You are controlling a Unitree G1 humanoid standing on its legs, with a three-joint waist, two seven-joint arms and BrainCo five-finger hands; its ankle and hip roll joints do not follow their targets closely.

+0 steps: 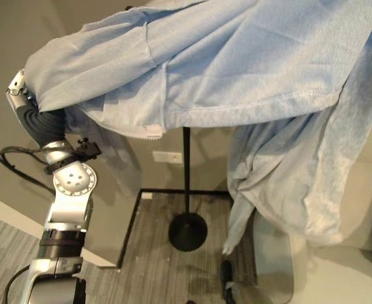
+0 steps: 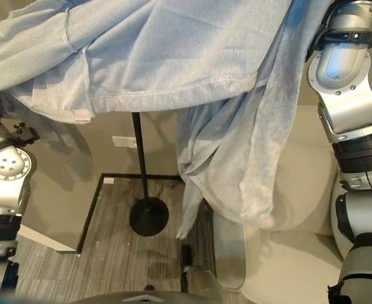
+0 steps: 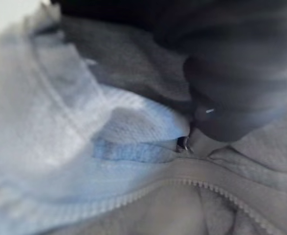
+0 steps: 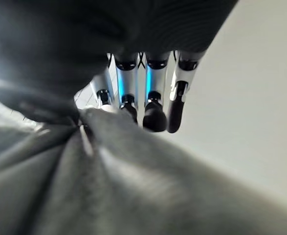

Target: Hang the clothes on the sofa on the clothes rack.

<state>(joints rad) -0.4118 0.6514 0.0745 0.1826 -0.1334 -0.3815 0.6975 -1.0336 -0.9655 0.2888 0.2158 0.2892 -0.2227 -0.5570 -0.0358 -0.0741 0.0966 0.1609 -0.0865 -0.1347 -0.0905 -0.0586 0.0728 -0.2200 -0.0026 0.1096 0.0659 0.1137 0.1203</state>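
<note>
A light blue zip hoodie [image 1: 236, 69] hangs spread across the upper part of both eye views, one sleeve and a side trailing down at the right [image 1: 281, 183]. My left hand [image 1: 18, 85] is raised at the garment's left end, knuckles showing at the cloth's edge, curled into the fabric; its wrist view looks onto folds and the zipper [image 3: 207, 188]. My right hand [image 4: 143, 98] has its fingers bent down onto bunched cloth [image 4: 109, 171], with the thumb pinching it. The black clothes rack pole [image 1: 186, 171] rises from a round base [image 1: 187, 231] behind the hoodie; the rack's top is hidden by the cloth.
The beige sofa [image 1: 363, 209] fills the lower right, under the trailing sleeve. A wall with an outlet [image 1: 166, 156] stands behind the rack. A black strip [image 1: 132, 221] edges the wood floor around the base, with more of the same floor at the left.
</note>
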